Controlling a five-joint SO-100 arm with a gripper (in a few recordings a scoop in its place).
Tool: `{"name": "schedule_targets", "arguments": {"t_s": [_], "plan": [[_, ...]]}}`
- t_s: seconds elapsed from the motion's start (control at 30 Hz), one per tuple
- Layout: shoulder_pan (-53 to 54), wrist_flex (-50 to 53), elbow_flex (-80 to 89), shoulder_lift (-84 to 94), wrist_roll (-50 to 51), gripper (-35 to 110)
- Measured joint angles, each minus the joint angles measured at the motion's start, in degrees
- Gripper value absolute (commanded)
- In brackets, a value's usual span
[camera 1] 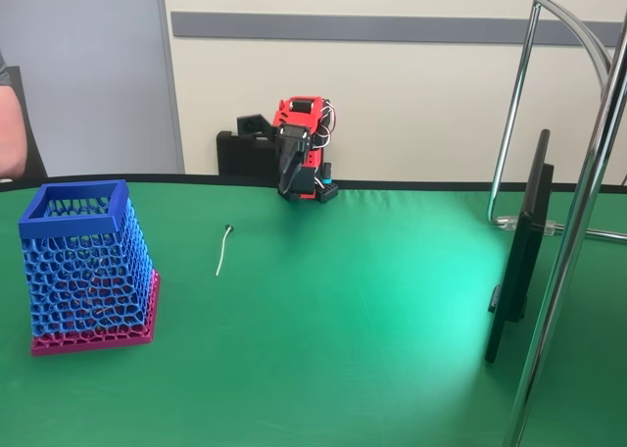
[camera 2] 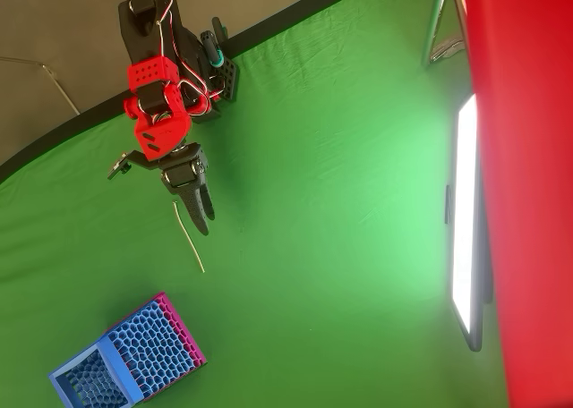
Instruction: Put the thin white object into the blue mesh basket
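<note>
One thin white object [camera 1: 224,250], one blue mesh basket [camera 1: 86,268], one pincer [camera 2: 201,213], all on or over a green counter [camera 1: 343,329]. Taking the basket as landmark: standing upright at the left of the fixed view, dark blue rim on top, magenta base flat on the cloth, nothing seen inside through the mesh. Stick lying flat on the counter to the right of the basket in the fixed view, well apart from it, touching nothing. Long axis running from the near end up and slightly rightward away from the camera, tiny knob at the far end, a faint bend along the length. In the overhead view, same stick [camera 2: 188,237] above and right of the basket [camera 2: 130,359], laid on a slant from upper left to lower right, lower end pointing roughly past the basket's right side. Red and black arm folded low at the far counter edge (beyond both stick and basket in the fixed view), pincer [camera 1: 287,177] aimed downward. From overhead, pincer tip hanging just beside the stick's upper half, to its right, fingers partly open with a gap visible and nothing between them. Also a dark flat screen [camera 1: 519,246] and chrome tubing [camera 1: 568,241], far right of the basket.
</note>
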Motion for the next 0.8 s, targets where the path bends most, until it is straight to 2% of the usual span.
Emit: {"name": "schedule_targets", "arguments": {"t_s": [0.13,0.27,0.8], "plan": [[-1.0,0.6,5.5,6.7,-0.2,24],[-1.6,2.5,6.4,9.0,-0.1,1],[-3.4,10.3,6.5,9.8,1.6,1]]}}
